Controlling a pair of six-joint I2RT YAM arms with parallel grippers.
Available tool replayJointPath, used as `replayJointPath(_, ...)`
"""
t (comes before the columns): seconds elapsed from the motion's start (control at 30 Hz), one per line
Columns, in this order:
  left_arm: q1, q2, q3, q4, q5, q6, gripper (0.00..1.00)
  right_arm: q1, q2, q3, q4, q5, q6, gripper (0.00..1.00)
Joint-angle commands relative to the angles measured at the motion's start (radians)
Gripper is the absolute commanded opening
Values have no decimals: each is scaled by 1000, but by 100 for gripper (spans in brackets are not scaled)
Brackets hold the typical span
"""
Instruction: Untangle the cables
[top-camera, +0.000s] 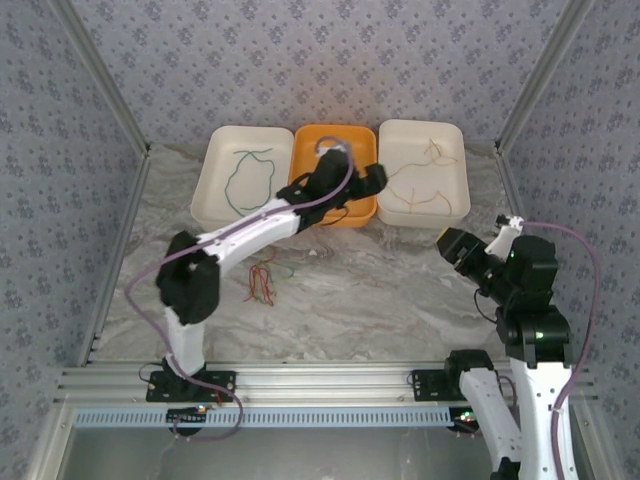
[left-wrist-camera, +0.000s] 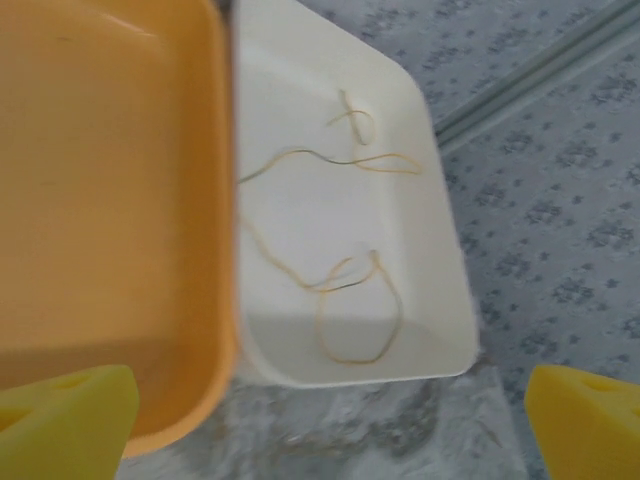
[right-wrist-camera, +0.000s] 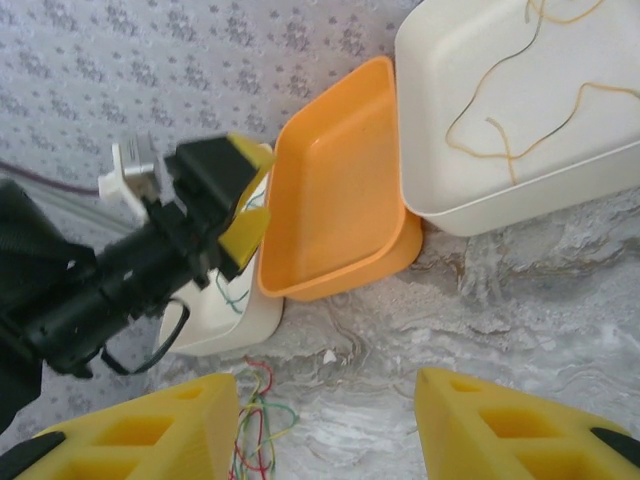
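A tangle of red, green and yellow cables (top-camera: 262, 282) lies on the marble table, left of centre, and also shows by my right gripper's left finger (right-wrist-camera: 250, 430). One green cable (top-camera: 247, 178) rests in the left white tray (top-camera: 207, 190). Yellow-cream cables (top-camera: 425, 185) lie loose in the right white tray (top-camera: 456, 135), seen close in the left wrist view (left-wrist-camera: 340, 270). My left gripper (top-camera: 372, 183) hovers over the near right corner of the orange tray (top-camera: 310, 145), wide open (left-wrist-camera: 325, 430) and holding nothing. My right gripper (top-camera: 447, 243) is raised at the right, open (right-wrist-camera: 320, 430) and empty.
The three trays stand side by side at the back of the table. Patterned walls and metal frame posts close in the sides. The left arm (top-camera: 250, 235) stretches diagonally over the table above the tangle. A small white scrap (right-wrist-camera: 328, 355) lies on the marble.
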Motion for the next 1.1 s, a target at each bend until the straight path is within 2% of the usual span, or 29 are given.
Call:
replayJointPath(0.0, 25, -251, -201, 79, -64, 22, 99, 60, 27, 12, 1, 6, -53, 52)
replayJointPath(0.1, 35, -471, -390, -47, -139, 39, 99, 204, 59, -18, 38, 92, -46, 52)
replayJointPath(0.23, 84, -720, -605, -257, -172, -21, 93, 552, 150, -67, 111, 352, -24, 52)
replayJointPath(0.33, 96, -877, -745, -345, -152, -25, 85, 801, 320, -70, 214, 503, -24, 52)
replayJointPath(0.43, 99, -984, -858, -430, -124, -49, 83, 936, 539, -41, 334, 505, -36, 52)
replayJointPath(0.57, 138, -1123, -1029, -416, -53, -123, 81, 991, 831, 66, 413, 442, -100, 52)
replayJointPath(0.7, 174, -1195, -1114, -374, 10, -122, 80, 989, 1000, 90, 519, 365, -86, 50)
replayJointPath(0.87, 196, -1099, -1114, -319, 82, -75, 88, 977, 1049, 30, 615, 384, -24, 50)
replayJointPath(1.07, 189, -908, -1098, -212, 59, -32, 85, 929, 1092, -12, 739, 307, 44, 50)
